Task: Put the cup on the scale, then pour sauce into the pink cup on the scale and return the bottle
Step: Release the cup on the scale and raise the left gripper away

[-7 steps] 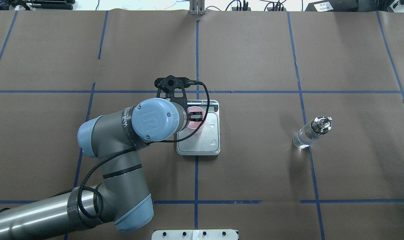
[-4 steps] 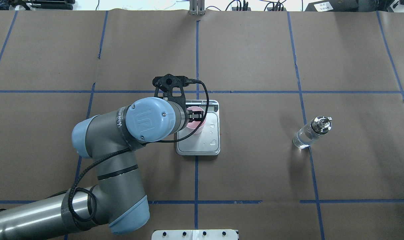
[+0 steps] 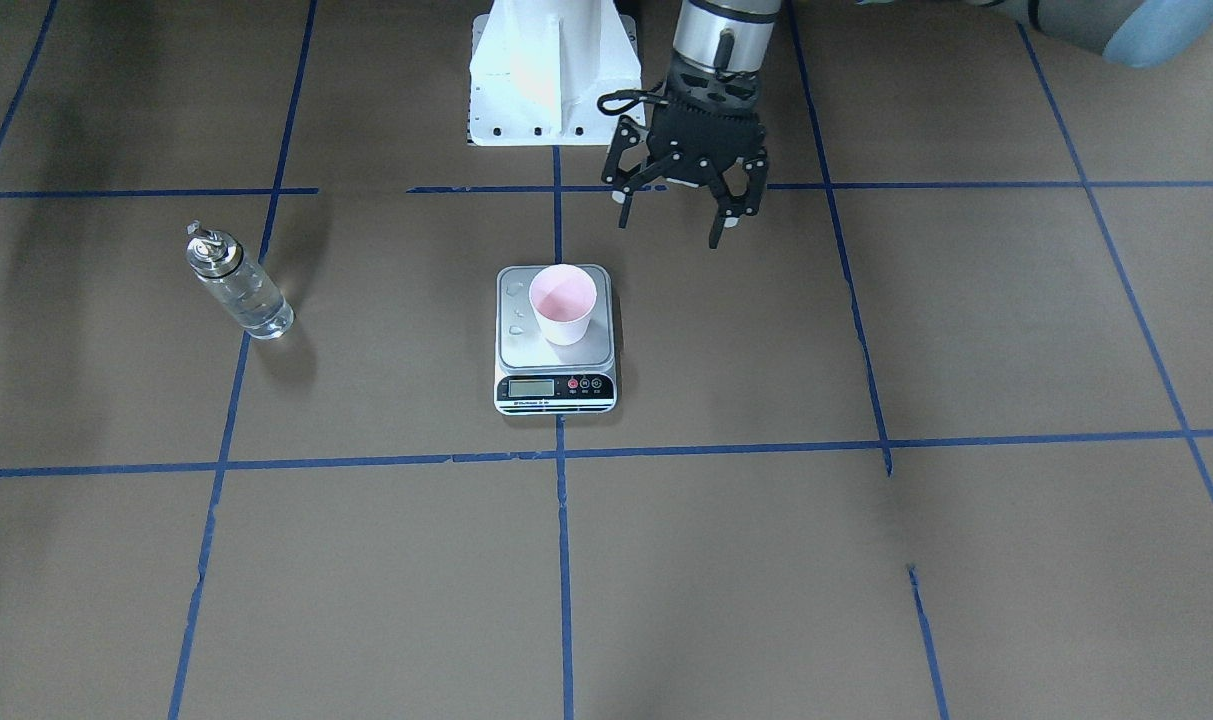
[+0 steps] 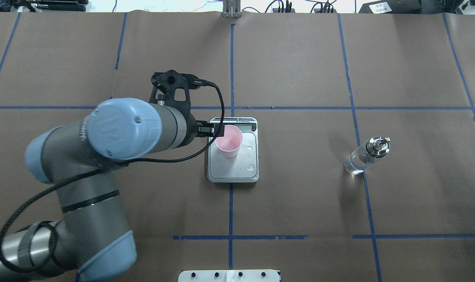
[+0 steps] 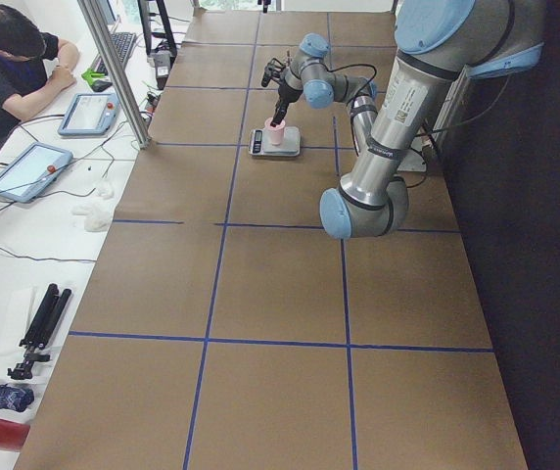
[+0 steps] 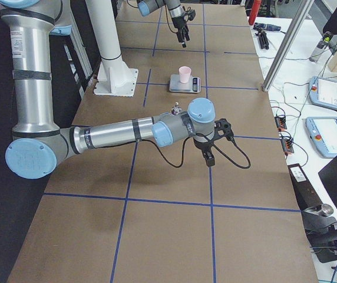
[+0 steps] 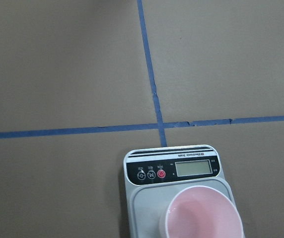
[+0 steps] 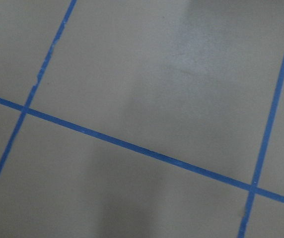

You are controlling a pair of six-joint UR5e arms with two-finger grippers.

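My left pincer (image 3: 674, 228) hangs spread and empty near the scale (image 3: 518, 345), on which the cup (image 3: 563, 303) stands. The bottle (image 3: 241, 290) stands well apart from the scale, untouched; pouring and return remain.

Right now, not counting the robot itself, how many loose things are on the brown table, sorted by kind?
Pink cup: 1
Kitchen scale: 1
Glass bottle: 1
Total: 3
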